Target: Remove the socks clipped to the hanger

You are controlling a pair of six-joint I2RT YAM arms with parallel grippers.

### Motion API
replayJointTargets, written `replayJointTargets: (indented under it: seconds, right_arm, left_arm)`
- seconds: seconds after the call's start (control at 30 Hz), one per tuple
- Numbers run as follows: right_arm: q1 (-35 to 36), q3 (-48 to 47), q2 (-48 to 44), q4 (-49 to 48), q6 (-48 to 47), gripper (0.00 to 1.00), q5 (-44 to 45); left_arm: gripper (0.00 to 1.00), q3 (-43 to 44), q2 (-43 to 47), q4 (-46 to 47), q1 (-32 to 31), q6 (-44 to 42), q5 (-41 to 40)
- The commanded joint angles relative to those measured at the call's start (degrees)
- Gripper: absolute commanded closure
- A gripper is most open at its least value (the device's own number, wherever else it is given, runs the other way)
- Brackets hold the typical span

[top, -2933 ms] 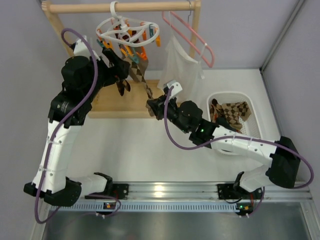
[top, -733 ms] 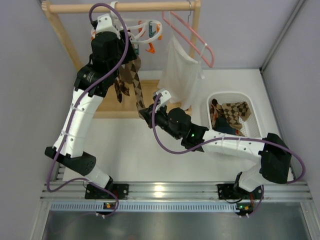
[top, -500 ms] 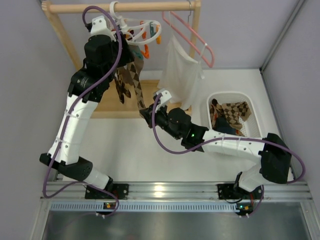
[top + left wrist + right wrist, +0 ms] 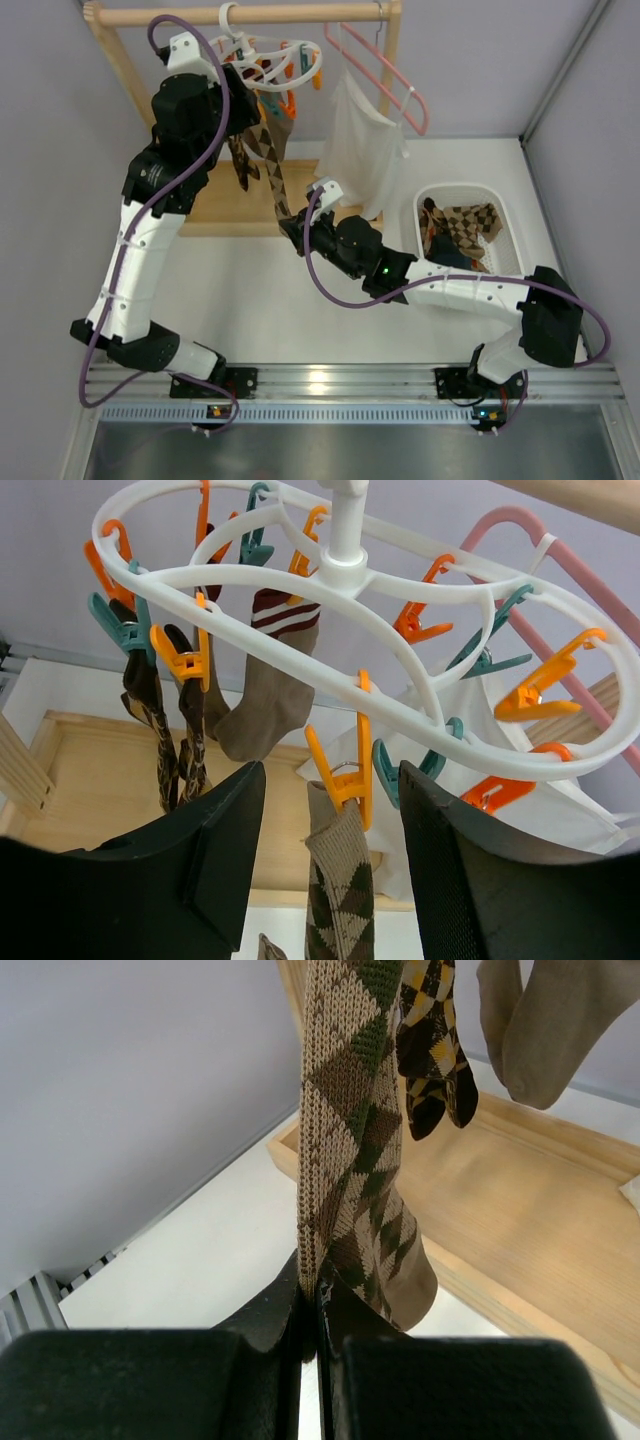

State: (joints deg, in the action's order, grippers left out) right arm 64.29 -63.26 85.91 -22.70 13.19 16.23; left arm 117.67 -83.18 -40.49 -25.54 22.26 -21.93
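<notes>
The white oval hanger (image 4: 262, 62) (image 4: 330, 570) hangs from the wooden rail with orange and teal clothespins. Several socks hang from it: a tan argyle sock (image 4: 272, 165) (image 4: 335, 900) held by an orange clothespin (image 4: 345, 770), a brown sock with striped cuff (image 4: 265, 695), and dark argyle socks (image 4: 165, 730). My left gripper (image 4: 330, 880) is open, its fingers on either side of the orange clothespin and the argyle sock's cuff. My right gripper (image 4: 312, 1305) (image 4: 292, 228) is shut on the lower end of the tan argyle sock (image 4: 350, 1150), which is stretched taut.
A pink wire hanger (image 4: 385, 75) holds a white cloth garment (image 4: 360, 140) to the right. A white basket (image 4: 505, 215) at the right holds socks. The wooden rack base (image 4: 240, 205) lies under the hanger.
My left arm has moved a little up and toward the rail beside the hanger, bringing its open fingers round the orange clothespin. My right gripper stays shut on the argyle sock.
</notes>
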Motion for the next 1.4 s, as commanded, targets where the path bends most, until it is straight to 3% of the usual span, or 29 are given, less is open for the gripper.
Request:
replayJointTargets:
  seconds: [0.0, 0.83, 1.37]
  right_arm:
    - [1.27, 0.51, -0.13, 0.99, -0.01, 1.00, -1.55]
    - [1.19, 2.44, -0.13, 0.64, -0.62, 1.00, -2.96]
    - [1.27, -1.59, 2.07, 2.39, -0.62, 1.00, -3.22]
  left_arm:
    - [0.41, 1.95, -2.25, 2.70, 0.14, -1.17, 0.22]
    - [0.41, -1.30, -3.13, 8.67, 1.28, 0.33, -3.38]
    - [0.39, -7.10, 3.63, 10.08, 1.37, 2.35, 5.05]
